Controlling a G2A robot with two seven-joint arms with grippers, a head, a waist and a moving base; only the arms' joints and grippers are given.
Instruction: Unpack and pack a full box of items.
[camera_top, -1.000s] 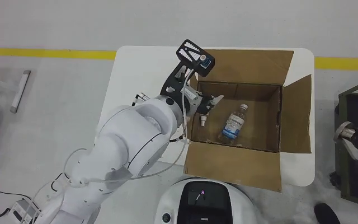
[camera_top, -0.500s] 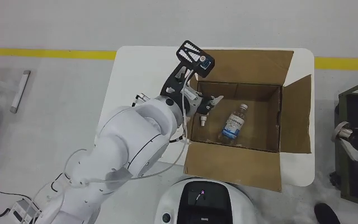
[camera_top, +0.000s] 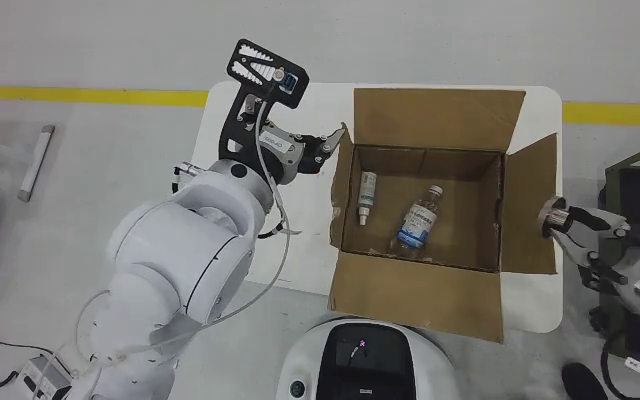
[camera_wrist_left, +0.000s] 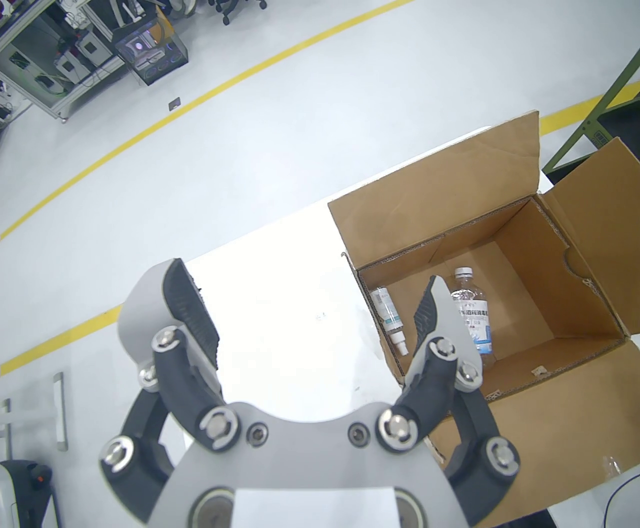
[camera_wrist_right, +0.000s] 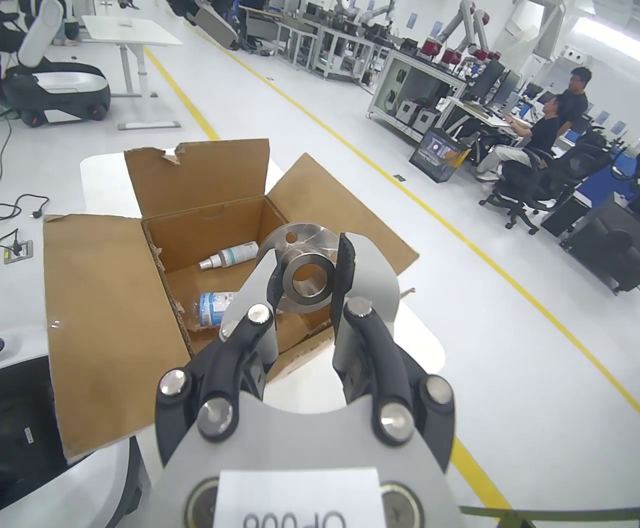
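Observation:
An open cardboard box (camera_top: 440, 118) stands on the right half of the white table (camera_top: 310, 110). Inside it lie a small white spray bottle (camera_top: 367, 197) near the left wall and a clear bottle with a blue label (camera_top: 420, 218) in the middle. My left gripper (camera_top: 325, 150) hangs open and empty just outside the box's left wall; its wrist view shows the box (camera_wrist_left: 440, 200), spray bottle (camera_wrist_left: 390, 320) and clear bottle (camera_wrist_left: 472, 320) beyond the left gripper (camera_wrist_left: 305, 280). My right gripper (camera_wrist_right: 307, 270) is shut on a metal flange (camera_wrist_right: 306, 280), off the box's right flap (camera_top: 560, 218).
A dark green rack (camera_top: 622, 260) stands beside the table at the right. A grey bar (camera_top: 35, 160) lies on the floor at far left. The table's left half (camera_top: 225, 130) is bare white surface under my left arm.
My left gripper has let go of the spray bottle, come out of the box and moved left. My right gripper with the flange has come in at the right edge.

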